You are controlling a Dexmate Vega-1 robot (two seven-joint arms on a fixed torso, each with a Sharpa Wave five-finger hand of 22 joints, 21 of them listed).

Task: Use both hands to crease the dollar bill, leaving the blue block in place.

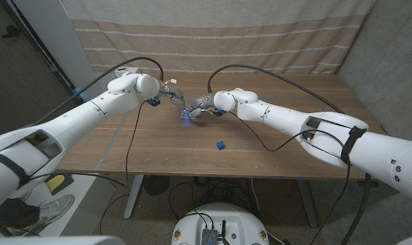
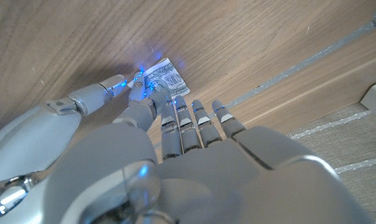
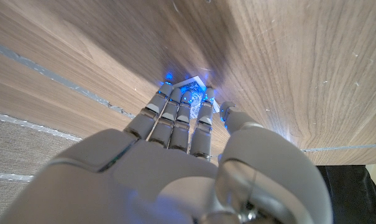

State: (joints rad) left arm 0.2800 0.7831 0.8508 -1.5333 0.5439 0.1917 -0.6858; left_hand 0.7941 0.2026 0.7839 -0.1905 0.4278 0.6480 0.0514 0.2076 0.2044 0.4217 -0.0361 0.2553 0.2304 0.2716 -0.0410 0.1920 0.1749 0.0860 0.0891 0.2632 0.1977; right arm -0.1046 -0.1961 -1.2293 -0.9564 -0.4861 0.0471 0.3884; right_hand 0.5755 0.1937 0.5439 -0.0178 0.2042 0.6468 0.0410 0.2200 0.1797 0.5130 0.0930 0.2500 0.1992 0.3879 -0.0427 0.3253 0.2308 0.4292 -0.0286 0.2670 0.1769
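Head camera first: I see both arms reaching in over the wooden table (image 1: 287,146), and my left hand (image 1: 173,97) and right hand (image 1: 204,105) meet near the table's middle, fingertips almost together. Between them a blue glow marks the dollar bill (image 1: 186,115), which is too small from here for me to make out its shape. The blue block (image 1: 220,145) sits on the bare wood nearer the robot, well apart from both hands and untouched. Black cables loop from each wrist across the tabletop, and a beige striped curtain (image 1: 212,34) hangs behind the table.

Left wrist camera: my left hand (image 2: 175,130) reaches toward the table with its fingers (image 2: 181,112) straight and side by side, only the nearest tip at the edge of the dollar bill (image 2: 169,78). The thumb lies beside them, also touching the note. The bill lies on the wood, lit blue by the fingertip lights. Whether the note is pinched or only pressed down, I cannot tell.

Right wrist camera: my right hand (image 3: 181,137) has its fingers (image 3: 175,112) held together and extended, tips on the dollar bill (image 3: 195,87), of which only a pale corner peeks out past them. The thumb reaches alongside. Again I cannot tell whether this is a grip or a press.
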